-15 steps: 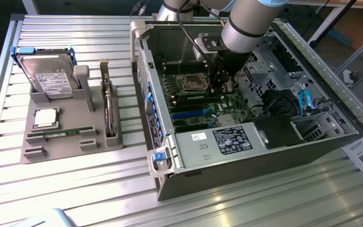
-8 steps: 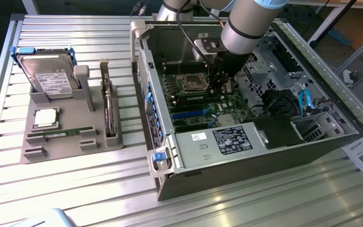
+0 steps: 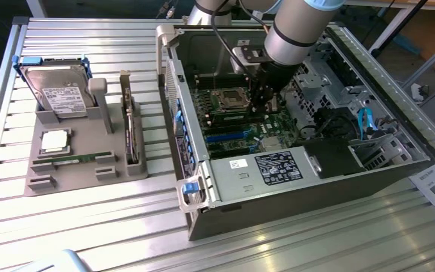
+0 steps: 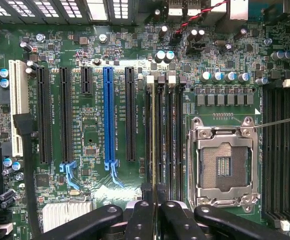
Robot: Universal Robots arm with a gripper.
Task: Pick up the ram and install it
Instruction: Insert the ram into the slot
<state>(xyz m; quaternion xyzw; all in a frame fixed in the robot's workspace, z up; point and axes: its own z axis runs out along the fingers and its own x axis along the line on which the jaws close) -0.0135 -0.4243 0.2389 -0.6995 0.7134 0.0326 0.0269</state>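
Between the tips of the pincer, a thin pale-green edge runs straight away from the wrist: this reads as the ram seen edge-on, with the two dark fingers drawn close together and clamped on its flat faces. The stick thus lies directly below the pincer, not off to either side. Its long axis runs parallel with the bank of black memory slots, and its edge sits in line with one of them. Whether it has seated in that slot or hangs just above it cannot be told.

Just beside the slots is the open silver processor socket, and on their other side the blue expansion slot.

Farther out, the exterior view shows the single arm reaching down into the open computer case, with the pincer low over the board near the socket.

Well apart, toward the exterior view's left, a grey tray rests on the slatted worktop. It carries a hard drive and a second green stick standing on its long edge.
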